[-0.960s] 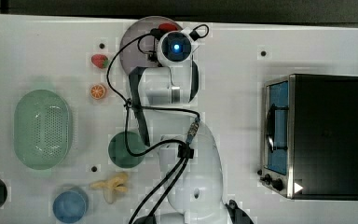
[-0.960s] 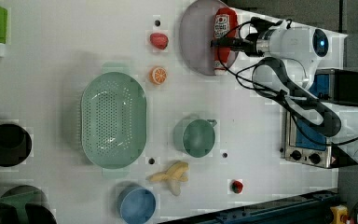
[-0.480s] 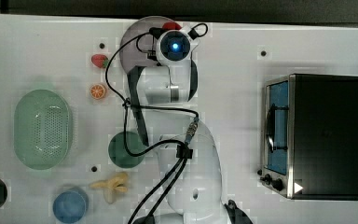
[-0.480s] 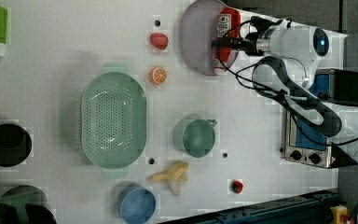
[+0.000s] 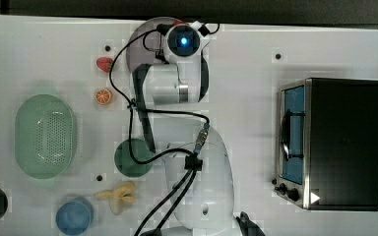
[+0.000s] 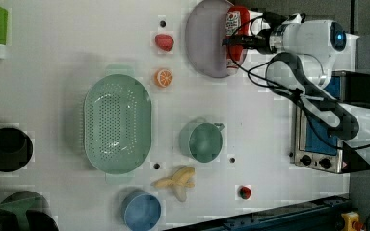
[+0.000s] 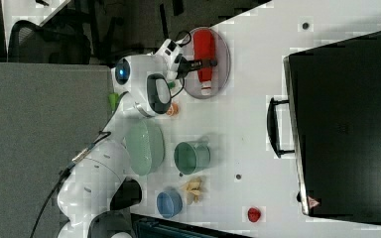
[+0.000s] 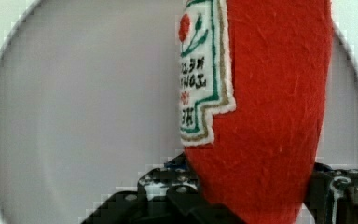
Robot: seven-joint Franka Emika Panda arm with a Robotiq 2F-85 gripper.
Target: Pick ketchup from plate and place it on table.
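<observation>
Evenly and brightly lit from overhead, with soft faint shadows beside the basket [image 6: 118, 123] and mug [image 6: 202, 141] on the white table [image 6: 53, 57], blocky compression smearing edges throughout, and slightly soft at close range on the ketchup [image 8: 270, 107].

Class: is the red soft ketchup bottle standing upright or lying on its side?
Lying on its side. The red soft ketchup bottle stretches flat across the pale lilac round plate, label facing sideways in the wrist view.

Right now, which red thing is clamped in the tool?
The ketchup on the plate, clamped in the tool; the strawberry lies alone on the table.
</observation>
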